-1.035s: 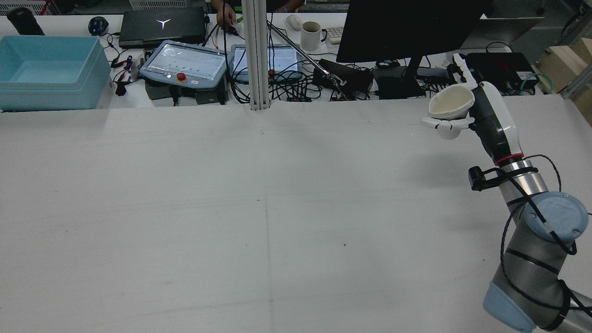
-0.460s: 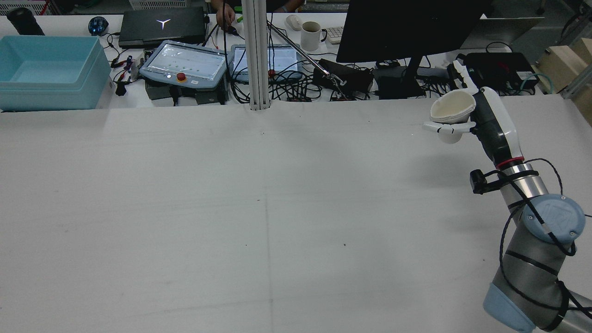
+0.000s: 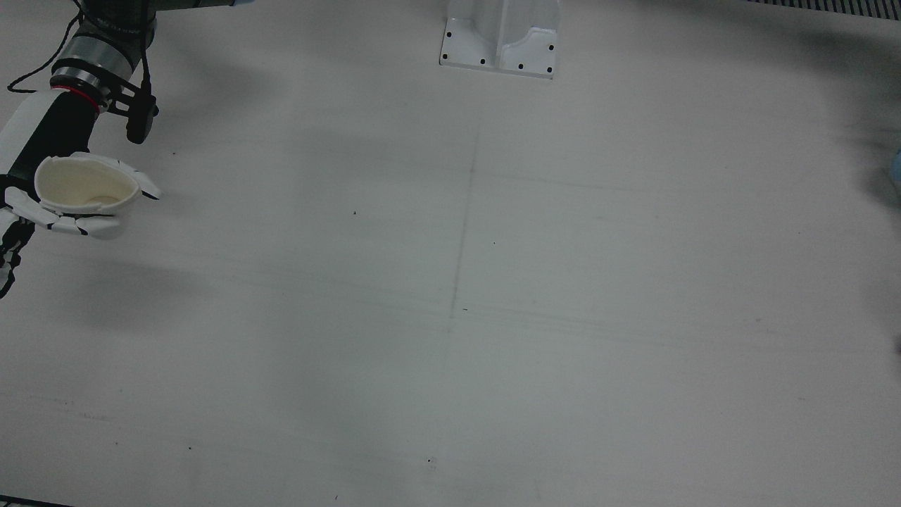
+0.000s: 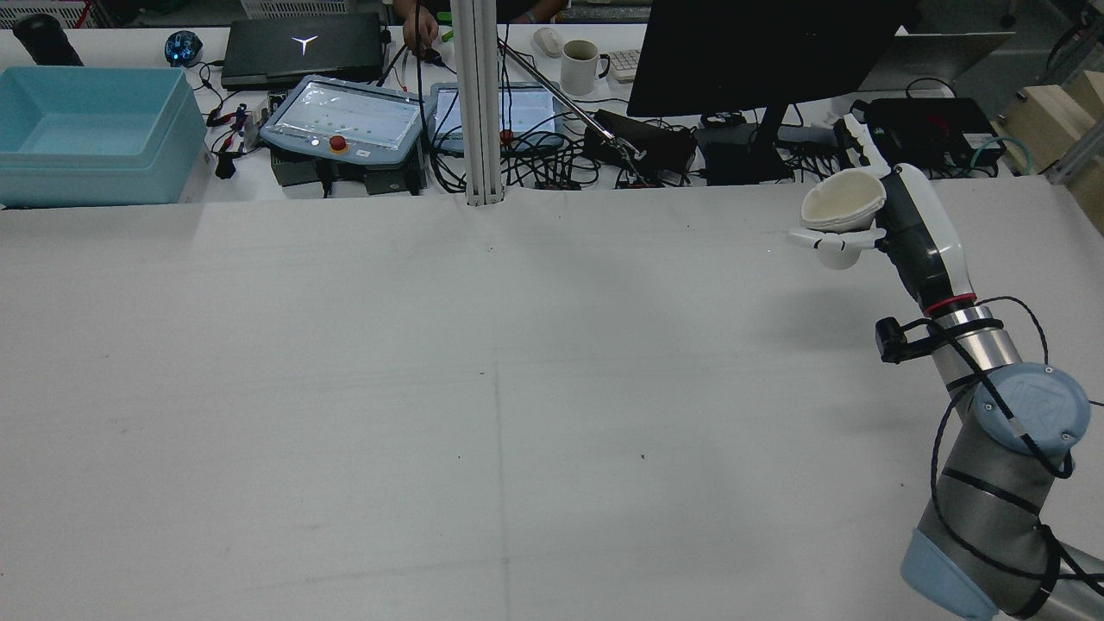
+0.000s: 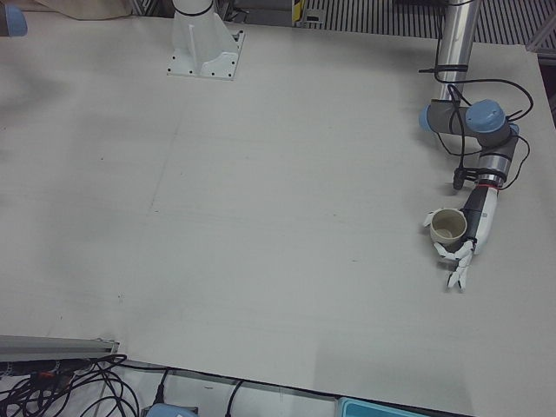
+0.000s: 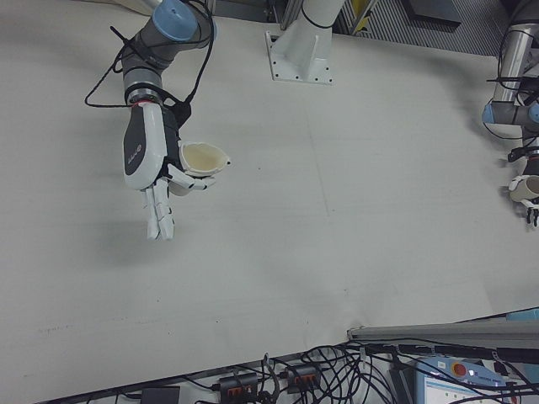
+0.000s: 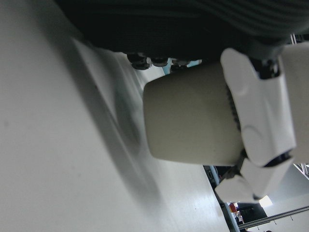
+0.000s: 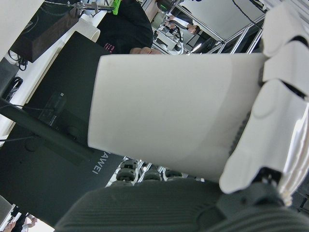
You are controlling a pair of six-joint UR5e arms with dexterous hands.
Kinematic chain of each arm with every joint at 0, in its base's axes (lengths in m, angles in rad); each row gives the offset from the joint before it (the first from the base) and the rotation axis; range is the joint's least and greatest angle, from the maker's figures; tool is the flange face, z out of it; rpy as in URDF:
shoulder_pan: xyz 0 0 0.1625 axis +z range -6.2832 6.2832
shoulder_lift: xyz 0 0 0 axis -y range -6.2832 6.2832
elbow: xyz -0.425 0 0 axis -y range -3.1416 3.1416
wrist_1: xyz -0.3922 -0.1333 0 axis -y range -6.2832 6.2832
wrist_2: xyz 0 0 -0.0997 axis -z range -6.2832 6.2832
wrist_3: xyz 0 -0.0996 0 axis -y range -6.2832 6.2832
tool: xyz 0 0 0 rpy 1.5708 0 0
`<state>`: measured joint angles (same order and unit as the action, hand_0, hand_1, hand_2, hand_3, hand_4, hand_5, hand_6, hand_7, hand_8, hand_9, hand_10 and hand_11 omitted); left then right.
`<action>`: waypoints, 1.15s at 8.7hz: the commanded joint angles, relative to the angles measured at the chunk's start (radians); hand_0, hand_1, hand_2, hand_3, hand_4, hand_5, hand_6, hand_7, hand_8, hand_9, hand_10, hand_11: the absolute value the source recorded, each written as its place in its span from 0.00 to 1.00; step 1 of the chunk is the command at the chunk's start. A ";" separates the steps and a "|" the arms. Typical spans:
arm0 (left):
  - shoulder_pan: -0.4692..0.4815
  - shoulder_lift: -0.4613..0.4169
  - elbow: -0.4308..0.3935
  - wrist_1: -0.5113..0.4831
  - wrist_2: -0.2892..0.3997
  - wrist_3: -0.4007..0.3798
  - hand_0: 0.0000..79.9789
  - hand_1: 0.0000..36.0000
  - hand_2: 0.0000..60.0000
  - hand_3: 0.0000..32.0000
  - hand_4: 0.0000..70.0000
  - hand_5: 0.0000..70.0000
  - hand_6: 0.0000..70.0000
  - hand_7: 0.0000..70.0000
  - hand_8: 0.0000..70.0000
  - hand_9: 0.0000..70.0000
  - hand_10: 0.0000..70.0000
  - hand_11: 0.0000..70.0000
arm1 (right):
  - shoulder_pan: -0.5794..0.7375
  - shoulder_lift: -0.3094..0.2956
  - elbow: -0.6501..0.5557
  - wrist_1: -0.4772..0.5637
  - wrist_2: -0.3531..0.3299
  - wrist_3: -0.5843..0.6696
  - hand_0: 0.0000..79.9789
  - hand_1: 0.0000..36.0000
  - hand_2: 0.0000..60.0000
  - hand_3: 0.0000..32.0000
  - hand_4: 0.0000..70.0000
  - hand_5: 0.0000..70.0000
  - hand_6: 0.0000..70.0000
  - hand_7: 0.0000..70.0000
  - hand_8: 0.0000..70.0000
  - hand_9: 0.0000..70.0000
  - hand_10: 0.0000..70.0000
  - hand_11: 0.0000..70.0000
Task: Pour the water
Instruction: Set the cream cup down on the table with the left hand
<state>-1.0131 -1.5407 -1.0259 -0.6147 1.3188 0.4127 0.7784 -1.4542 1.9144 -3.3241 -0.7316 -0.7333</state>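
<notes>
My right hand point(image 4: 901, 226) is shut on a white paper cup point(image 4: 843, 200) held in the air above the far right of the table, its mouth tipped slightly toward the table's middle. The same cup point(image 6: 202, 157) and right hand point(image 6: 145, 151) show in the right-front view, and the cup point(image 3: 84, 186) shows again at the left edge of the front view. My left hand point(image 5: 470, 236) is shut on a second, upright paper cup point(image 5: 449, 228), low over the table's left edge. The left hand view shows this cup point(image 7: 193, 116) from the side; whether it touches the table is unclear.
A white pedestal base point(image 3: 501, 39) stands at the table's rear middle. Beyond the far edge are a monitor point(image 4: 759, 52), control tablets point(image 4: 345, 116), cables and a blue bin point(image 4: 86, 134). A person's hand point(image 4: 420, 30) rests by a laptop.
My right hand has sunk a little with its cup, and the cup's mouth now faces the rear camera less. Between half a second ago and now it has barely moved.
</notes>
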 commanded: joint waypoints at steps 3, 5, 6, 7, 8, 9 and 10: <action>0.021 -0.003 0.006 -0.006 -0.010 -0.011 0.58 0.50 0.58 0.00 0.41 0.87 0.14 0.14 0.01 0.01 0.07 0.11 | 0.001 0.000 0.002 0.000 0.000 0.000 0.61 0.37 0.28 0.00 0.99 0.40 0.04 0.09 0.00 0.00 0.07 0.11; 0.022 -0.001 0.007 -0.007 -0.009 -0.009 0.58 0.49 0.56 0.00 0.40 0.64 0.12 0.13 0.01 0.01 0.07 0.12 | 0.001 0.000 0.002 0.000 0.000 0.000 0.61 0.37 0.27 0.00 0.99 0.40 0.04 0.09 0.00 0.00 0.07 0.11; 0.021 0.001 0.007 -0.008 -0.009 -0.009 0.58 0.48 0.47 0.00 0.37 0.40 0.11 0.12 0.01 0.00 0.07 0.11 | 0.002 0.000 0.002 0.000 0.000 0.002 0.61 0.37 0.27 0.00 0.99 0.40 0.04 0.09 0.00 0.00 0.07 0.11; 0.022 0.001 0.007 -0.011 -0.009 -0.009 0.59 0.43 0.19 0.00 0.19 0.10 0.07 0.06 0.00 0.00 0.06 0.10 | 0.001 0.000 0.002 0.000 0.000 0.000 0.61 0.37 0.27 0.00 0.98 0.40 0.04 0.09 0.00 0.00 0.07 0.11; 0.022 0.002 0.007 -0.013 -0.009 -0.009 0.59 0.42 0.07 0.00 0.00 0.00 0.02 0.00 0.00 0.00 0.04 0.08 | 0.001 0.000 0.002 0.000 0.000 0.000 0.61 0.37 0.27 0.00 0.98 0.40 0.05 0.09 0.00 0.00 0.07 0.11; 0.021 0.002 0.007 -0.014 -0.010 -0.009 0.59 0.42 0.04 0.00 0.00 0.00 0.00 0.00 0.00 0.00 0.03 0.07 | 0.001 0.000 0.002 0.000 0.000 0.000 0.61 0.37 0.27 0.00 0.98 0.40 0.05 0.09 0.00 0.00 0.07 0.11; 0.022 0.010 0.007 -0.017 -0.010 -0.009 0.59 0.43 0.04 0.04 0.00 0.00 0.00 0.00 0.00 0.00 0.02 0.06 | 0.001 0.000 0.002 0.000 0.000 0.000 0.61 0.37 0.27 0.00 0.98 0.40 0.05 0.09 0.00 0.00 0.07 0.11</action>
<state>-0.9919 -1.5396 -1.0186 -0.6270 1.3096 0.4034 0.7794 -1.4542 1.9159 -3.3241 -0.7317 -0.7331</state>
